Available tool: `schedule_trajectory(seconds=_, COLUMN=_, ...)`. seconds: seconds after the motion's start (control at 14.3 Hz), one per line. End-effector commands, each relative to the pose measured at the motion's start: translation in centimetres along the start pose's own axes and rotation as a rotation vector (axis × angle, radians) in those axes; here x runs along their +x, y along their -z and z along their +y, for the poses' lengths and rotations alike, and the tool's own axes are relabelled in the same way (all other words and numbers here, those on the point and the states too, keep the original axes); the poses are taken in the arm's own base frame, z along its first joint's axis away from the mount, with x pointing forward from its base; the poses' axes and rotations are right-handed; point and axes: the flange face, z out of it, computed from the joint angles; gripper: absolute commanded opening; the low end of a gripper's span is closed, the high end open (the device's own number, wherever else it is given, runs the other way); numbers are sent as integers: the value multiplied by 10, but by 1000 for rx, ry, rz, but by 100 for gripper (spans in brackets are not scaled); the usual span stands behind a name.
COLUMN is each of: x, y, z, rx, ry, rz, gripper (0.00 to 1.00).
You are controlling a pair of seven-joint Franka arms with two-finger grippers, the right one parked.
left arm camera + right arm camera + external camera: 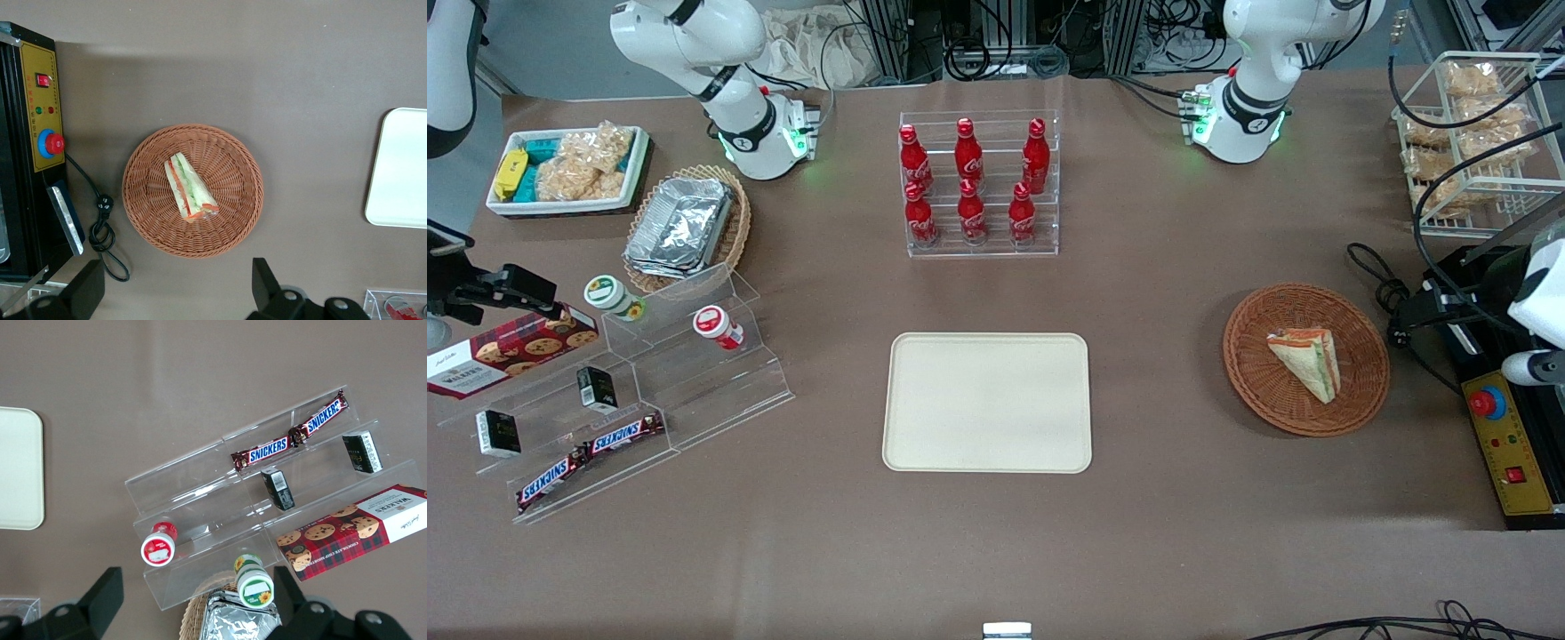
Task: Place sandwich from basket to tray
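In the front view, the tray [987, 402] is sitting bare in the lower centre of the frame. The basket [1254, 391] is lying at mid-height toward the working arm's end of the table, well apart from the tray. The sandwich [1307, 360] is resting inside the basket, and a rack of red bottles [978, 182] is standing in the upper middle. From the left wrist, the gripper [175, 267] is hovering above the basket's rim with its fingers [267, 283] spread wide, holding nothing. The sandwich is lying near the basket's middle. A control box [43, 100] is sitting beside the basket. From the right wrist, the tray's edge is showing near a clear stand [200, 500] carrying Snickers bars [263, 453].
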Motion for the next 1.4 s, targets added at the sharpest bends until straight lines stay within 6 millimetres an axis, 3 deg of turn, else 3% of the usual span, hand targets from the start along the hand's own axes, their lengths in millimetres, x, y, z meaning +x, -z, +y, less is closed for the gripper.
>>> schedule_trajectory(seconds=0.0, x=-7, y=-2, z=-5, rx=11, ry=17, rz=-34, gripper=99)
schedule_trajectory(seconds=0.14, x=-5, y=-16, z=-9, rx=15, ry=31, rz=-61, gripper=99)
schedule_trajectory(seconds=0.42, x=-6, y=-87, z=-26, rx=16, ry=60, rz=-154, gripper=99)
schedule_trajectory(seconds=0.77, x=-17, y=-182, z=-45, rx=8, ry=158, rz=-152, gripper=99)
schedule_trajectory(seconds=1.33, x=-51, y=-316, z=-46, rx=-11, ry=367, rz=-37, gripper=99)
